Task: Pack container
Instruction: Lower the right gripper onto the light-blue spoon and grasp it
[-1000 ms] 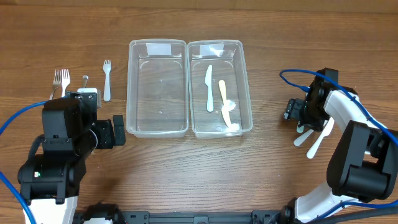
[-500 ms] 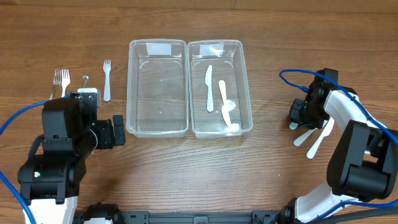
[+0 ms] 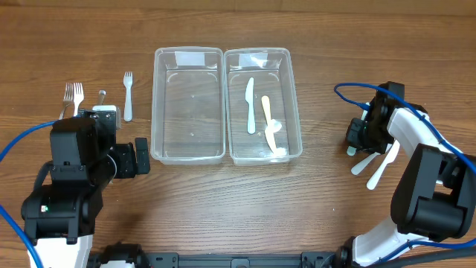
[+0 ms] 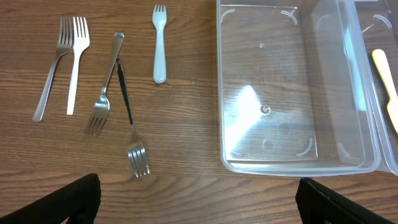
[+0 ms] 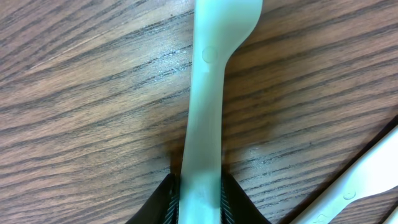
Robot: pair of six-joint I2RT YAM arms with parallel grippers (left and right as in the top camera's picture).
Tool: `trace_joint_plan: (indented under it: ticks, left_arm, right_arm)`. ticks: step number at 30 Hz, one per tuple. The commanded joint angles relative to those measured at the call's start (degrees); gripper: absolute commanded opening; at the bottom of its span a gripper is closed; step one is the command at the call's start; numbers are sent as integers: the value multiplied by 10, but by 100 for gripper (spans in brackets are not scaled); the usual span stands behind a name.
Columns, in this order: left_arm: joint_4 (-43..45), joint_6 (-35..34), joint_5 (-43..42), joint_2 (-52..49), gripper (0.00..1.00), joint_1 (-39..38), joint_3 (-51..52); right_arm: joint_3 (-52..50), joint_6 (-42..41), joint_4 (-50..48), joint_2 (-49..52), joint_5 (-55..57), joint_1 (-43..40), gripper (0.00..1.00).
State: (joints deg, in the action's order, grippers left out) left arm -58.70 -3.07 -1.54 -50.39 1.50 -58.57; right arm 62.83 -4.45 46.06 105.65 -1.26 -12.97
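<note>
Two clear containers stand side by side: the left one (image 3: pixel 155 104) has nothing in it, and the right one (image 3: pixel 296 104) holds a white knife (image 3: pixel 251 104) and a cream utensil (image 3: pixel 271 134). At the right of the table, my right gripper (image 5: pixel 199 199) is shut on the handle of a pale green plastic utensil (image 5: pixel 208 93) that lies on the wood; in the overhead view this gripper (image 3: pixel 355 138) is down at the table. My left gripper (image 4: pixel 199 205) is open over bare wood to the left of the left container (image 4: pixel 298 165).
Several forks lie left of the containers: a pale plastic fork (image 4: pixel 160 43), metal forks (image 4: pixel 53 68) (image 4: pixel 102 84) and a dark-handled fork (image 4: pixel 132 127). White plastic utensils (image 3: pixel 373 165) lie next to my right gripper, one of them at the edge of the right wrist view (image 5: pixel 367 180).
My right gripper has shut on the pale green utensil's handle. The left arm has not moved.
</note>
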Motion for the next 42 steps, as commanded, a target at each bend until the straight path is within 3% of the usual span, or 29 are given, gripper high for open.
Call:
trace_joint_plan:
  ticks: [1, 6, 8, 13, 21, 25, 27, 28, 31, 36, 42]
  left_arm:
    - [2, -8, -9, 1, 100, 0, -14]
    - [2, -8, -9, 1, 100, 0, -14]
    - [3, -8, -9, 1, 100, 0, -14]
    - [3, -8, -9, 1, 100, 0, -14]
    - [6, -8, -9, 1, 100, 0, -14]
    - [6, -8, -9, 1, 100, 0, -14]
    - [7, -8, -9, 1, 100, 0, -14]
    - [7, -8, -9, 1, 100, 0, -14]
    - [6, -8, -9, 1, 100, 0, -14]
    - [6, -8, -9, 1, 100, 0, -14]
    - [5, -8, -9, 1, 100, 0, -14]
  right_arm:
    - [-3, 0, -2, 9, -4, 1, 19]
    - [-2, 0, -4, 9, -4, 1, 12]
    - [-1, -1, -3, 9, -4, 1, 4]
    - [40, -3, 40, 6, -4, 13, 4]
    - [250, -4, 176, -49, 15, 127, 4]
    - [283, -102, 194, -55, 42, 133, 6]
    - [276, -144, 206, -53, 42, 115, 17]
    - [269, -163, 215, -53, 42, 104, 35]
    - [246, -210, 235, -47, 42, 84, 43]
    - [169, -224, 193, -33, 42, 82, 73]
    - [94, -226, 126, -27, 42, 76, 78]
